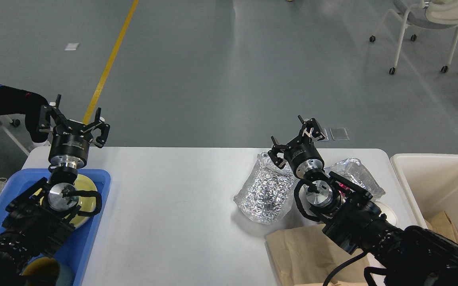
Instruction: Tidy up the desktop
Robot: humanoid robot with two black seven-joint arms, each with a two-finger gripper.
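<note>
The white desktop fills the lower part of the head view. My left gripper is open and empty, raised over the desktop's far left edge above the blue tray. My right gripper is open and empty above two crumpled foil containers, one to its left and one to its right. A brown paper bag lies at the front right, partly under my right arm.
The blue tray holds a yellow plate and a yellow-lined cup, mostly hidden by my left arm. A cream-white bin with brown paper stands at the right. A person's dark trouser leg shows at far left.
</note>
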